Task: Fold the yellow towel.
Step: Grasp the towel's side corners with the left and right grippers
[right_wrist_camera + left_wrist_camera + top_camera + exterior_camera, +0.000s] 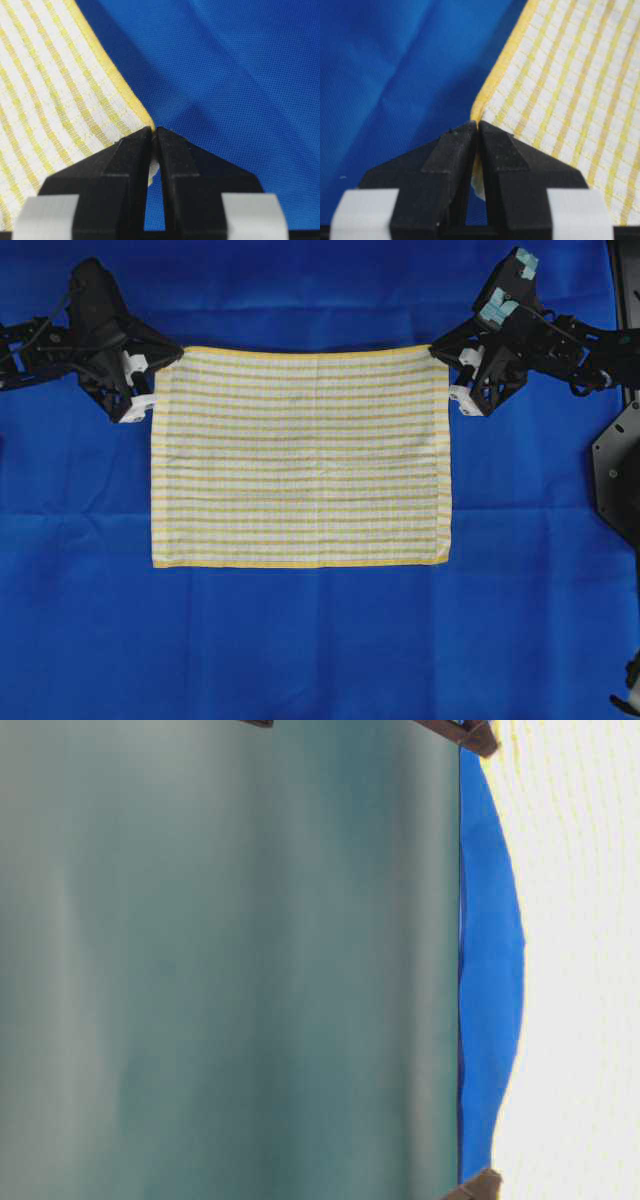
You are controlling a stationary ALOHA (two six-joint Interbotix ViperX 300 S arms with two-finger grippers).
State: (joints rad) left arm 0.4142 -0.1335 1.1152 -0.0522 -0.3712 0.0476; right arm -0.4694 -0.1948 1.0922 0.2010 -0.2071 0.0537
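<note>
Yellow towel spread out in the middle of the big blue cloth, with thin yellow and white stripes and a yellow hem all round. Near edge flat on the blue cloth, far edge held at both far corners. Left gripper at the far left corner, pinched tight on the towel. Seen close from the left wrist: left gripper with black fingers pressed together and the yellow hem squeezed between the tips, a bit of cloth poking down between them, striped towel stretching off to the right, blue cloth on the left. Right gripper at the far right corner, also pinched tight on the towel. Seen close from the right wrist: right gripper with black fingers closed on the corner of the hem, towel running off to the left, blue cloth on the right. Both arms black, coming in from the two sides, with white pads behind the tips. Table-level view turned sideways and mostly filled with a plain grey-green backdrop, a strip of blue cloth beside it, and the pale towel very bright and blurry at the right edge.
</note>
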